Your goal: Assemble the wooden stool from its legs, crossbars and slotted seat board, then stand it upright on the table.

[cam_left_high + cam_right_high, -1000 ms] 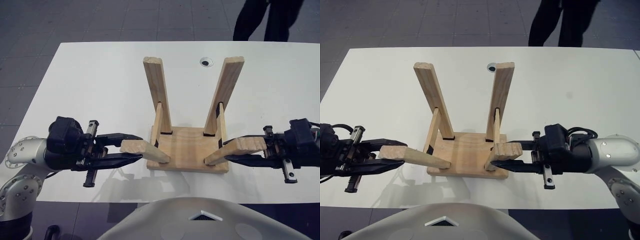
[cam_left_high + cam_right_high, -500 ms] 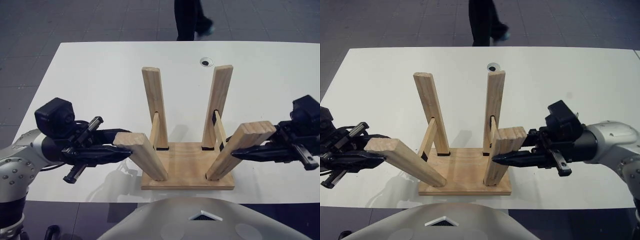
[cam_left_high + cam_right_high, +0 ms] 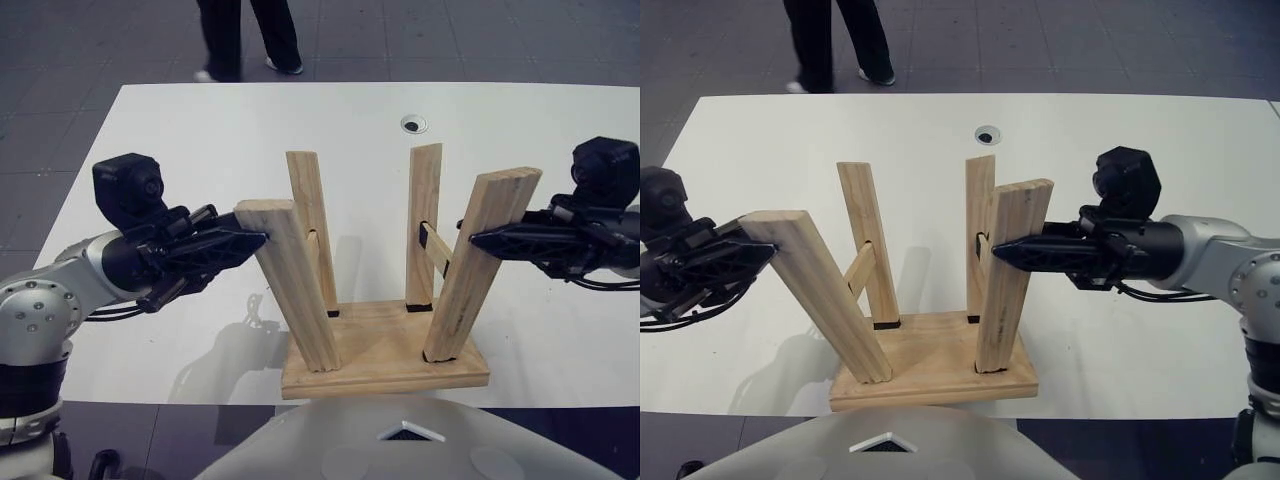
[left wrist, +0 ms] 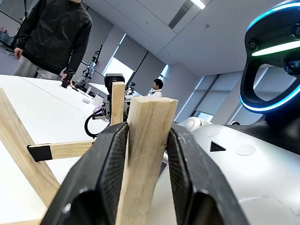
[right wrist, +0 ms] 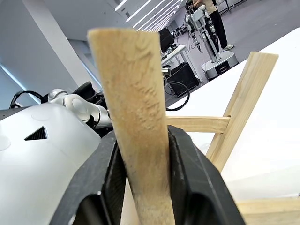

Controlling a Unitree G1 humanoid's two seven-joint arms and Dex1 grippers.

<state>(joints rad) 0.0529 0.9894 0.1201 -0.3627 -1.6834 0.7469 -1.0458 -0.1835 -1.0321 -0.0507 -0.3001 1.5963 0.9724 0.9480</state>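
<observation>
White table (image 3: pixel 150 130), upturned wooden stool (image 3: pixel 380 350)

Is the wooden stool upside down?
Yes, upside down: its flat wooden seat board is at the bottom, and all four wooden legs point up.

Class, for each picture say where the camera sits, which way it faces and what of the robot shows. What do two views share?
Left eye view: head, facing forward and down at the table; left gripper and right gripper gripping the upturned stool.
Right eye view: same scene, beside it.
Left wrist view: left wrist, along its gripper clamping the near left leg.
Right wrist view: right wrist, likewise, near right leg.
</observation>
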